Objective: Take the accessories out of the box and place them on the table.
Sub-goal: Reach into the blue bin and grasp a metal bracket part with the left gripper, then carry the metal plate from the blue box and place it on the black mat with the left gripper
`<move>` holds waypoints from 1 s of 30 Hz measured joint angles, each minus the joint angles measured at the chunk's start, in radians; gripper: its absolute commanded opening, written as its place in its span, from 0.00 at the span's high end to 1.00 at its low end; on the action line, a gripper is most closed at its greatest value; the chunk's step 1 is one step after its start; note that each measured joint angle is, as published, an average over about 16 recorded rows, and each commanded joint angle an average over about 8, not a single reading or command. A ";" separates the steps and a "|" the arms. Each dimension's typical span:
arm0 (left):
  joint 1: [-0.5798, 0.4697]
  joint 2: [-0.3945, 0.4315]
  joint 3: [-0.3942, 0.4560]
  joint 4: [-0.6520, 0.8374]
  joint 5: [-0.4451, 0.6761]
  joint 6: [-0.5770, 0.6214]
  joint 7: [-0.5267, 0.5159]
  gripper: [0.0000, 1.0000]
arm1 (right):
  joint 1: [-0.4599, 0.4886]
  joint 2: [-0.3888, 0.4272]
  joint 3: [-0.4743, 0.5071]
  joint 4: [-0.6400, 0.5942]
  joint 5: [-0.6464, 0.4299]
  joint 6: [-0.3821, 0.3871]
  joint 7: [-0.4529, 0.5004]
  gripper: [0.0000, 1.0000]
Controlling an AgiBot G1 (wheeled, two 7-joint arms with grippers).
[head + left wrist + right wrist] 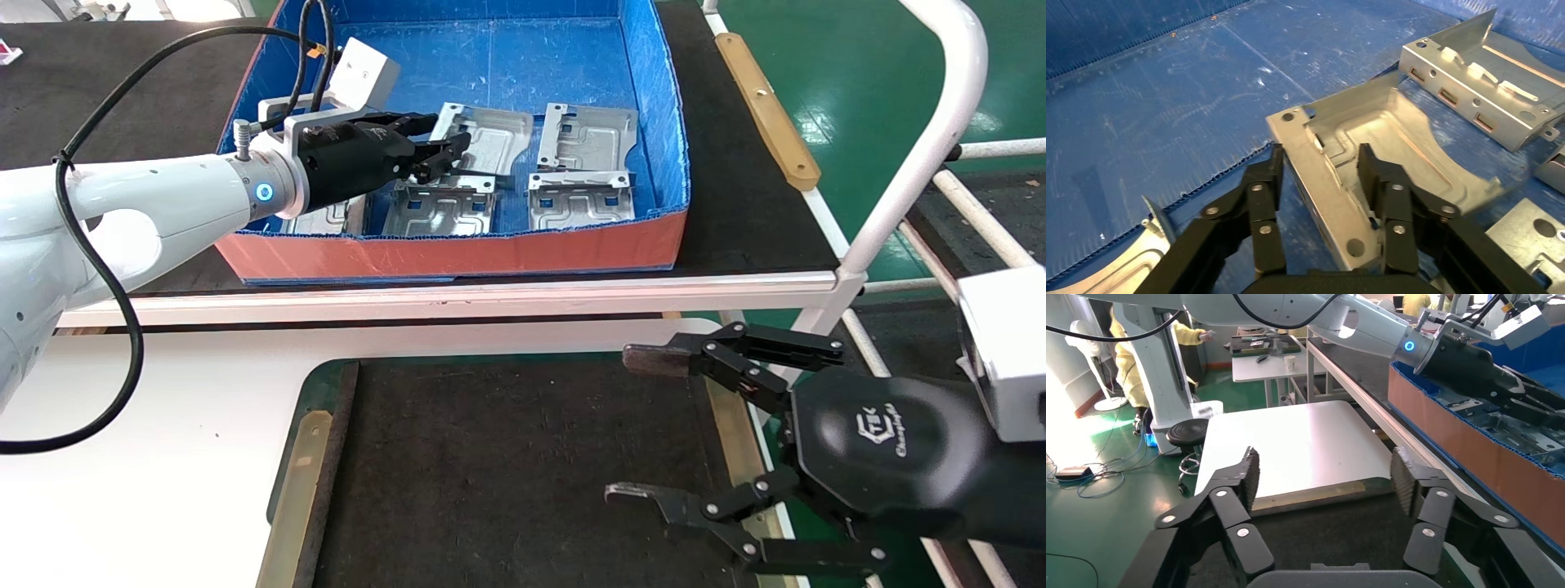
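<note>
The box [458,253], blue inside and orange-red outside, stands on the black bench and holds several silver-grey accessories. My left gripper [441,151] is inside it, closing around the bent edge of one plate [486,139], which tilts over the plate below it [441,208]. In the left wrist view the fingers [1266,196] straddle that plate's side wall [1321,184]. Other plates lie at the right [588,135] [580,200], and one is half hidden under the left wrist [323,216]. My right gripper [636,425] hovers open over the table's black mat [507,474], holding nothing [1326,478].
The white table [204,425] lies nearer me than the bench [752,204], with a tan strip [294,498] beside the mat. A white tube frame [923,139] rises at the right. The left arm's black cable [122,327] loops over the table's left side.
</note>
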State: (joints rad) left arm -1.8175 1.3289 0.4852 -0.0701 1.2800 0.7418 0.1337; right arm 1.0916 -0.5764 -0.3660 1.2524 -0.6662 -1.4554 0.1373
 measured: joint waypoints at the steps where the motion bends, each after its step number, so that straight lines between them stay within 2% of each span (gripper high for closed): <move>1: 0.000 0.000 0.000 0.000 0.000 0.000 0.000 1.00 | 0.000 0.000 0.000 0.000 0.000 0.000 0.000 1.00; 30: -0.026 -0.021 -0.016 -0.016 -0.025 -0.018 -0.023 1.00 | 0.000 0.000 0.000 0.000 0.000 0.000 0.000 1.00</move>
State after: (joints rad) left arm -1.8432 1.3080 0.4687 -0.0859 1.2554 0.7233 0.1110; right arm 1.0917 -0.5764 -0.3661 1.2523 -0.6661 -1.4554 0.1372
